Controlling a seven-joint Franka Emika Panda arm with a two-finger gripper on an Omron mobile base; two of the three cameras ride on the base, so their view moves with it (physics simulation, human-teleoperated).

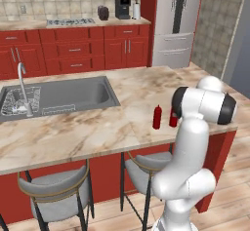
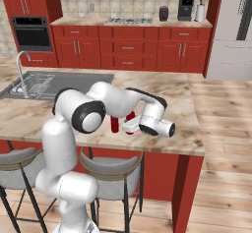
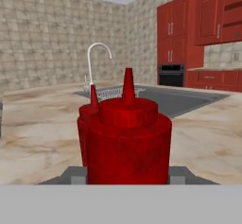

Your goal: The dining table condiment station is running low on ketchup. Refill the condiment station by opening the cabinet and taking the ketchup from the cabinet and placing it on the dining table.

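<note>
A red ketchup bottle (image 3: 128,142) stands very close in the hand view, and my gripper (image 3: 128,176) is shut on it, with a grey fingertip (image 3: 75,175) pressed to each side. A second red bottle (image 3: 91,119) stands just behind it to the left. Both bottles (image 1: 157,117) (image 1: 173,119) rest on the dining table's marble top (image 1: 73,132) near its right end. My forearm partly covers the right one. From the right base view the gripper (image 2: 129,125) is low over the table by the bottles (image 2: 114,125). The red wall cabinet (image 3: 232,10) shows open shelves.
An inset steel sink (image 1: 73,96) with a curved faucet (image 1: 22,86) lies to the left. Grey stools (image 1: 58,191) stand under the table's near edge. A fridge (image 1: 176,20) and low red cabinets (image 1: 73,49) line the far wall.
</note>
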